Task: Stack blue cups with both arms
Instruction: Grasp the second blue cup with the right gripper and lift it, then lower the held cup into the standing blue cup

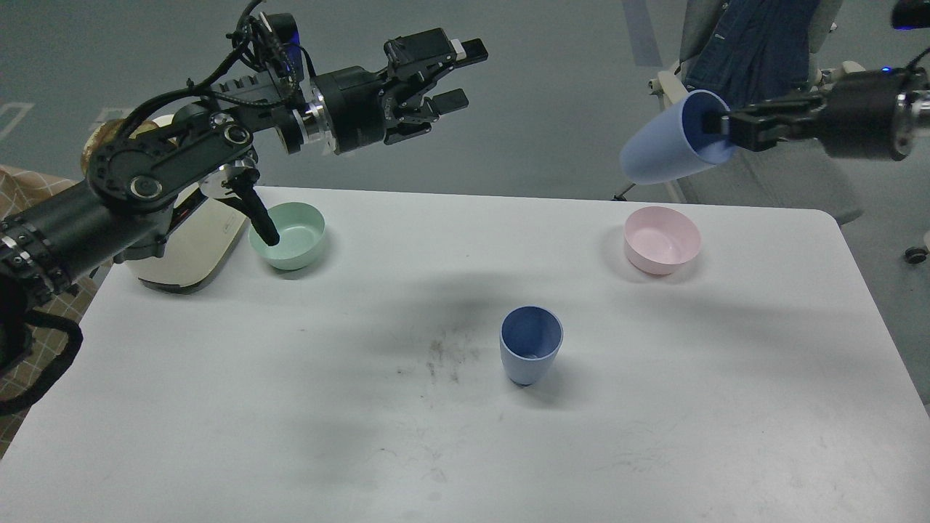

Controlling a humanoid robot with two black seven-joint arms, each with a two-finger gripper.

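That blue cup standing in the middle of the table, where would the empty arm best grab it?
By the rim. The blue cup stands upright with its mouth open, so the open left gripper could come from above, one finger inside the wall, as the right gripper grips the lifted cup.

A matte periwinkle-blue plastic tumbler (531, 354) stands on the white rounded-corner table (290, 407), whose top bears grey scuff marks. A second, paler blue tumbler (665, 152) is aloft. The shallow round bowls are mint-green (290, 236) and pale pink (662, 240). Both jointed arms are black with silver wrist rings. A beige checked cloth (29, 349) lies at the left edge.
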